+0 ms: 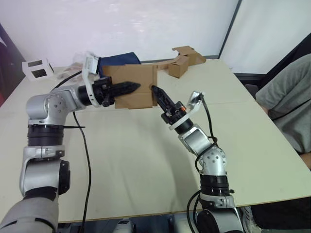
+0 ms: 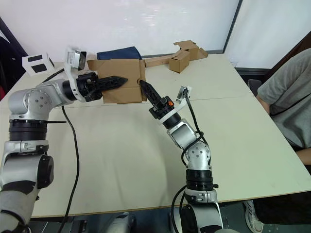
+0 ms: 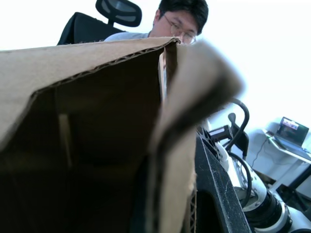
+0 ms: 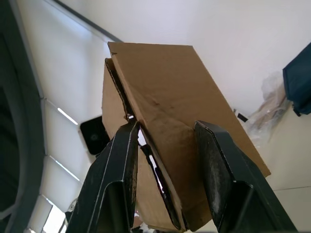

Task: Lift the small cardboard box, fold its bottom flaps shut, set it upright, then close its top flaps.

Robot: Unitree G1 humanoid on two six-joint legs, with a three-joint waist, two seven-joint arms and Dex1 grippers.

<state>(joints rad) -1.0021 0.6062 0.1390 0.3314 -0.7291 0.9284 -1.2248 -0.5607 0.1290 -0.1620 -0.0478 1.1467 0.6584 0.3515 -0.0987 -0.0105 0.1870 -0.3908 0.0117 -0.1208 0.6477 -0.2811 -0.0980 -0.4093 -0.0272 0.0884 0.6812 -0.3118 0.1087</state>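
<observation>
Now we've got the box [image 1: 133, 87] held off the table at twelve o'clock, left gripper [image 1: 130, 87] pressed shut across its face, right gripper [image 4: 165, 145] spread around a flap [image 4: 165, 111] edge, so we should pinch squarely and fold slowly.

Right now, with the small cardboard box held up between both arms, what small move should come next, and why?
Probably the right end effector should push the flap it straddles inward. The small cardboard box is lifted off the table, steadied by the left end effector, and that flap edge sits between the open right fingers.
</observation>
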